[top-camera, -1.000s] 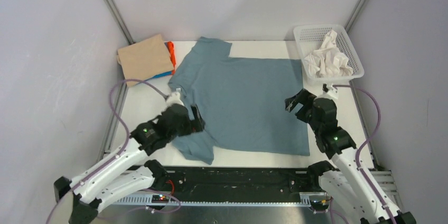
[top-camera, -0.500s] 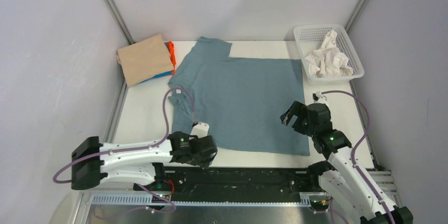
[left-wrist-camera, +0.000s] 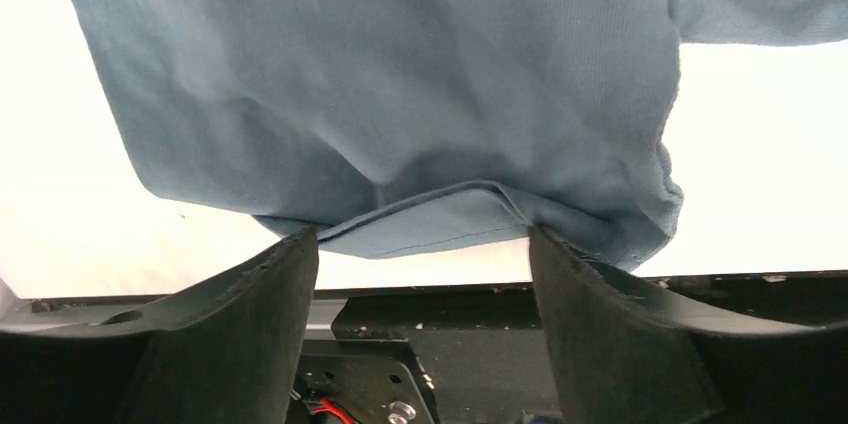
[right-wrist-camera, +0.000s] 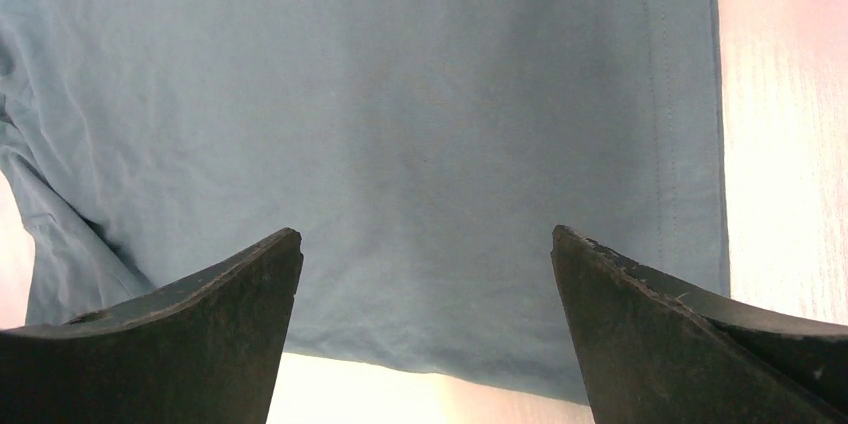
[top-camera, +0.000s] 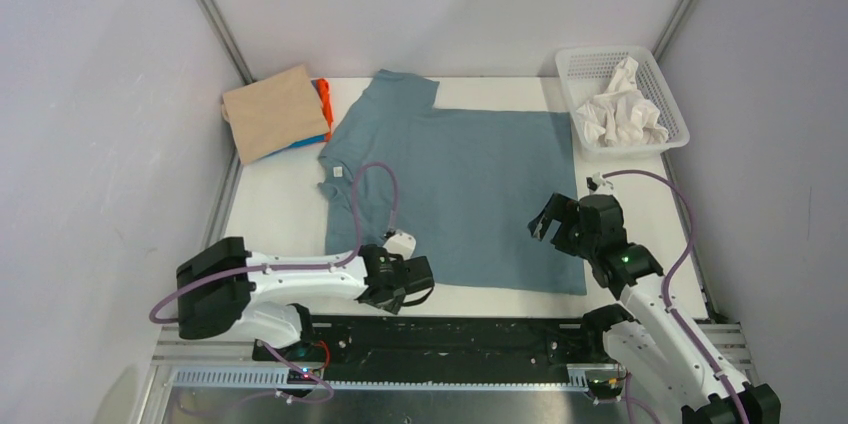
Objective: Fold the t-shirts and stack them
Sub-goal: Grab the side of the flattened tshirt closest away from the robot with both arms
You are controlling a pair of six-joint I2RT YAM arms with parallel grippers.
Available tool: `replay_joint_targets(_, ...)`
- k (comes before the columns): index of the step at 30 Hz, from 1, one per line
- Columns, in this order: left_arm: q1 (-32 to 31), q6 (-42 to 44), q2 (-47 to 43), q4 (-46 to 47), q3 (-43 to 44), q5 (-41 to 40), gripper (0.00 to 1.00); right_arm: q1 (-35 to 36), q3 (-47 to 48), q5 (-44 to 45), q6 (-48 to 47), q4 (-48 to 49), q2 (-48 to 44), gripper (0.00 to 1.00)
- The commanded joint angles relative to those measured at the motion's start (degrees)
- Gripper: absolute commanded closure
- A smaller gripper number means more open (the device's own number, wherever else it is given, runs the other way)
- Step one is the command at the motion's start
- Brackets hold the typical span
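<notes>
Left tool [top-camera: 418, 273] swung from 8 to 6 o'clock, now spread around the shirt's [top-camera: 460, 184] bunched near edge, nothing pinched. Right tool [top-camera: 548, 224] spread, hovering at 4. Shirt flat mid-desk [top-camera: 270, 204]; sleeve fold not done yet.

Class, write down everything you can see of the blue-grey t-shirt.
The t-shirt is plain slate blue-grey cloth, short-sleeved, spread nearly flat on the table, neck to the left with a small white label, hem to the right. Its far sleeve lies flat. Its near-left corner is bunched into a fold that sits between the fingers of the open left gripper. The open right gripper is above its body.
</notes>
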Motion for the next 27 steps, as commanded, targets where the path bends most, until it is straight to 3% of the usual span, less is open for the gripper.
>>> replay_joint_targets(1,-0.2,-0.1,-3.0,1.8,-0.9,0.4,0.27,-0.1,0.4,0.6,-0.9,-0.3,-0.8,0.01)
replay_joint_targets(3,-0.2,-0.6,-3.9,3.2,-3.1,1.7,0.34,-0.1,0.4,0.8,-0.5,-0.6,-0.7,0.01)
replay_joint_targets(11,-0.2,-1.4,-2.0,7.2,-5.5,4.5,0.34,-0.2,0.4,1.1,0.2,-3.1,-1.2,0.01)
replay_joint_targets(17,0.4,-1.4,-1.3,9.4,-6.5,4.7,0.49,-0.2,0.4,1.2,0.5,-4.8,-2.6,0.02)
replay_joint_targets(20,2.2,-1.2,-2.3,12.0,-8.7,5.4,0.55,-0.2,0.4,1.1,0.8,-5.6,-3.3,0.02)
replay_joint_targets(27,8.0,2.1,-6.0,18.1,-11.0,10.5,0.58,-0.1,0.4,1.0,1.4,-7.0,-3.0,0.03)
